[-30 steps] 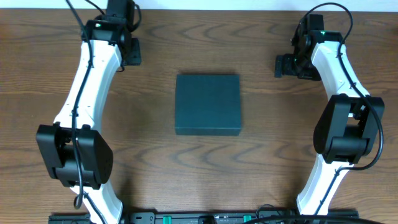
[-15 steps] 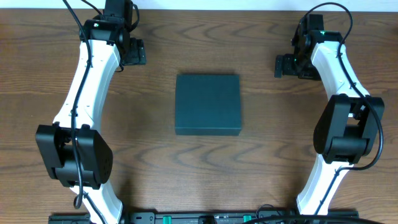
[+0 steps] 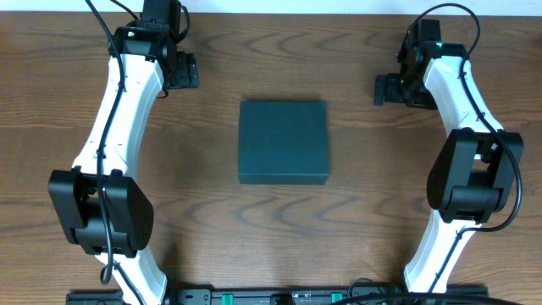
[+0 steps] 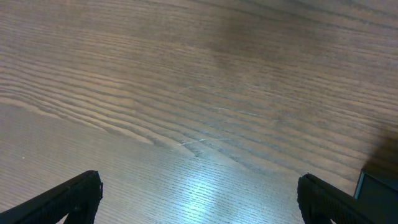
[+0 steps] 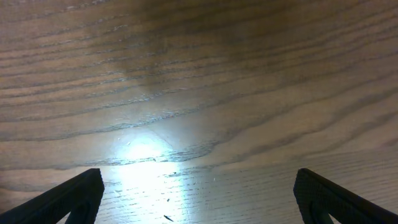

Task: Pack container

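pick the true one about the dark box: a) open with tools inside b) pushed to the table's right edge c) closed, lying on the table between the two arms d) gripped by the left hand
C: the container lies flat with its lid down on the table midway between the arms, while the left hand and the right hand are open, empty and well clear of it.

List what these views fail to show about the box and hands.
- Box inside: overhead, the box is shut.
- Box in left wrist view: only a corner shows, cut by the right edge.
- Left hand, right hand: wrist views, fingers mostly cut by the bottom edge.
- Which box side opens: overhead, no seam shows.
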